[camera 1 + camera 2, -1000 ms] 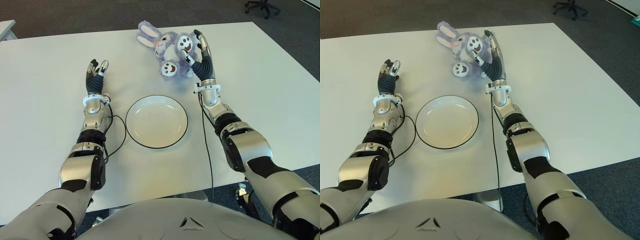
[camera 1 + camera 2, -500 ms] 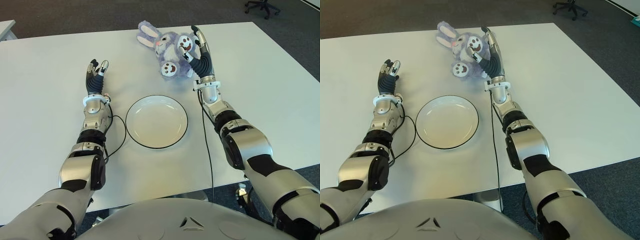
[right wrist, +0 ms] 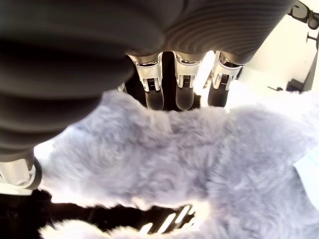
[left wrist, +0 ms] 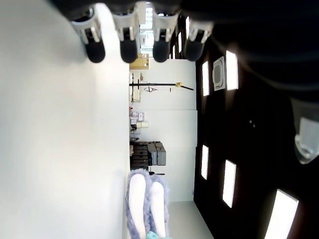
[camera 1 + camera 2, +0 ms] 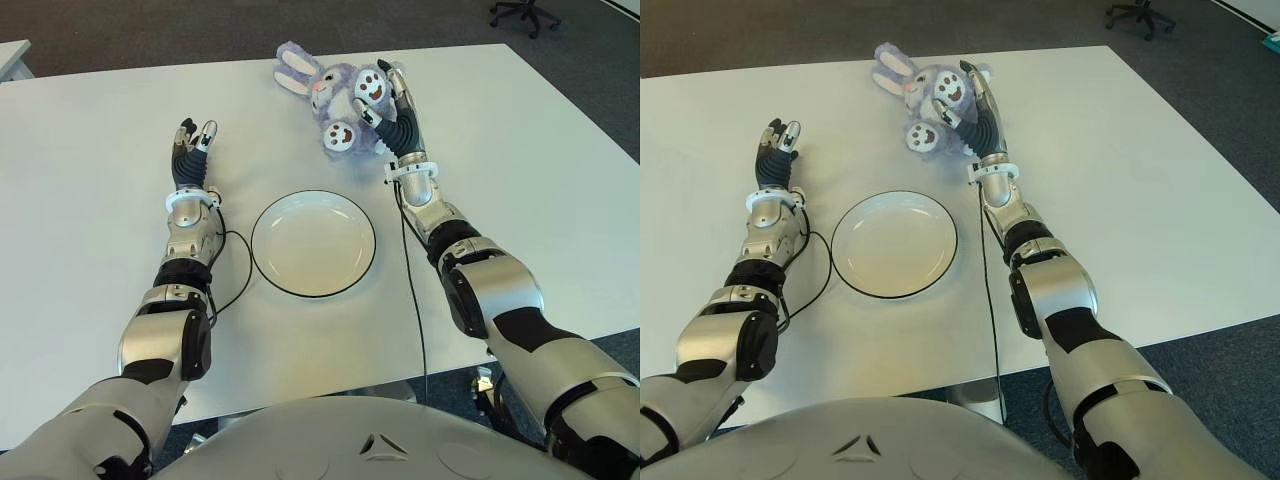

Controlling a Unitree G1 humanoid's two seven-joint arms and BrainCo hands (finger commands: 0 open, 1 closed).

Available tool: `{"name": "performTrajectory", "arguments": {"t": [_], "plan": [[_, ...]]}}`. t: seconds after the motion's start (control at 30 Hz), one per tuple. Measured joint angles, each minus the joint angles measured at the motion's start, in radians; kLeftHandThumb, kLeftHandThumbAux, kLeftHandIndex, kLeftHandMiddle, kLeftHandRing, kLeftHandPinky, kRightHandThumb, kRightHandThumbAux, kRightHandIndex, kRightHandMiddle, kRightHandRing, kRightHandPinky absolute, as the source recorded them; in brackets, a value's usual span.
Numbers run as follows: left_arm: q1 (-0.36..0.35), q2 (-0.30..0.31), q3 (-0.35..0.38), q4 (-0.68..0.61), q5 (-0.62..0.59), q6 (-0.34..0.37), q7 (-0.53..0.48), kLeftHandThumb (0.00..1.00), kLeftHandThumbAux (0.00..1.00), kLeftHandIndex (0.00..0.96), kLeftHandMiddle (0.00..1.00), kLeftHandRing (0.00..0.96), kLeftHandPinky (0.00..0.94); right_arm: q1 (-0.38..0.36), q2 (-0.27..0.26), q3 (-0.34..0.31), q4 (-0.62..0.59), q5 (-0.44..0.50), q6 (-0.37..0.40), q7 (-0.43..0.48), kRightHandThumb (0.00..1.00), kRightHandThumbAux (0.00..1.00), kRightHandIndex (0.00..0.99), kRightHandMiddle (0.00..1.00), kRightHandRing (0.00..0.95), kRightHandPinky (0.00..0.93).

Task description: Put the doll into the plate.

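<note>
Left eye view: doll (image 5: 340,100) lying at the far side of the tabletop (image 5: 520,180), beyond the plate (image 5: 313,243). Right hand (image 5: 392,105) pressed against the doll's right flank, fingers reaching up along the body, thumb by a paw. Not yet a firm hold, by the look of it. Left hand (image 5: 190,150) idle, showing left of the plate, fingers extended and holding nothing.

Right eye view: same story. Plate bare, doll still well beyond it, hand touching the plush on its right side.

Left wrist view: straight fingertips (image 4: 127,50) over bare tabletop, nothing held; doll's ears (image 4: 144,204) far off.

Right wrist view: purple fur (image 3: 169,154) filling the space under the palm, fingers (image 3: 182,92) laid across it, not curled. Thumb at the frame edge, not clearly wrapped.

To do this step well: sink deeper into the soft body, close fingers and thumb around the torso rather than a paw, confirm the squeeze before lifting toward the plate.
</note>
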Motion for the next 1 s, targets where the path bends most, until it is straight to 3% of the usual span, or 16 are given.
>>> {"name": "performTrajectory", "arguments": {"t": [0.27,0.67,1.0], "plan": [[0.000,0.000,0.000,0.000,-0.001,0.000,0.000,0.000,0.436,0.000,0.065,0.055,0.000,-0.004,0.005,0.018,0.000,-0.008,0.007,-0.031,0.276,0.344,0.000,0.000,0.000,0.000],[-0.003,0.000,0.000,0.003,-0.001,0.000,0.000,0.000,0.433,0.000,0.067,0.052,0.000,-0.009,0.008,0.030,0.000,0.001,-0.019,0.036,0.267,0.371,0.000,0.000,0.000,0.000],[-0.005,0.000,0.000,0.006,0.000,0.000,0.000,0.000,0.429,0.000,0.055,0.043,0.000,-0.009,0.012,0.042,0.000,-0.008,-0.026,0.028,0.215,0.393,0.000,0.000,0.000,0.000]]}}
